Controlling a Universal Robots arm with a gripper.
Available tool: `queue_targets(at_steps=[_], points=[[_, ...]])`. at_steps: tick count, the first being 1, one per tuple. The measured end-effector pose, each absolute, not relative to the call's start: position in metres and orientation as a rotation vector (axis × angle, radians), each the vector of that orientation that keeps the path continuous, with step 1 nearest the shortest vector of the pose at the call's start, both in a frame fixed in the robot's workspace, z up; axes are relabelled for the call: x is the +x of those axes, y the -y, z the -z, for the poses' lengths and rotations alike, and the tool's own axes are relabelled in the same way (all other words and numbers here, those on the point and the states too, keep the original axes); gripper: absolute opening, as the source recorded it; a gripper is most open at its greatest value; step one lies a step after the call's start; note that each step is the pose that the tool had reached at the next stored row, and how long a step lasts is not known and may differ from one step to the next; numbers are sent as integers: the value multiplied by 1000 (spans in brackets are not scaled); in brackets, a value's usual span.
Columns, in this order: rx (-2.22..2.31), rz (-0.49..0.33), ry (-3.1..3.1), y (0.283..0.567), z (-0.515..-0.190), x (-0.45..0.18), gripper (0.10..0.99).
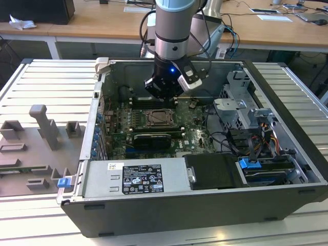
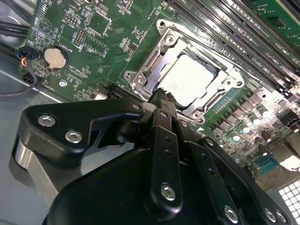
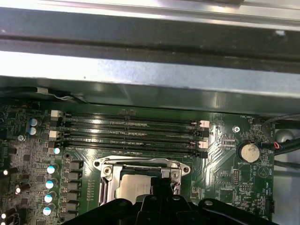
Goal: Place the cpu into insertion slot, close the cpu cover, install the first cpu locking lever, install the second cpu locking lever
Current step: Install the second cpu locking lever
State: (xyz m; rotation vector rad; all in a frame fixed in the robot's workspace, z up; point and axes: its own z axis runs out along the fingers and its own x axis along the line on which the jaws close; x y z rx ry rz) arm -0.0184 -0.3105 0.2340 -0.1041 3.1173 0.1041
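The cpu (image 2: 190, 78) lies flat in its socket on the green motherboard, pale face up; it is also in the first wrist view (image 3: 132, 186). The silver cpu cover (image 2: 149, 60) lies down around it, framing the chip through its cut-out (image 3: 140, 164). My gripper (image 2: 161, 95) hangs just above the socket's edge, its two black fingers pressed together with nothing between them. In the exterior view the gripper (image 1: 164, 96) is low inside the open computer case, right behind the socket (image 1: 156, 119). I cannot make out how the locking levers stand.
Memory slots (image 3: 131, 133) run beside the socket. A coin battery (image 3: 247, 152) sits on the board. A black card (image 1: 149, 139), the power supply (image 1: 136, 177) and a drive cage (image 1: 246, 110) crowd the case. A grey fixture plate (image 1: 36, 148) lies outside on the exterior view's left.
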Motion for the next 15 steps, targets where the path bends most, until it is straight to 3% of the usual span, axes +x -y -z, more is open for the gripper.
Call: queue_targets(at_steps=[15], points=[[-104,-104,-3117,326,-241,-19,106]])
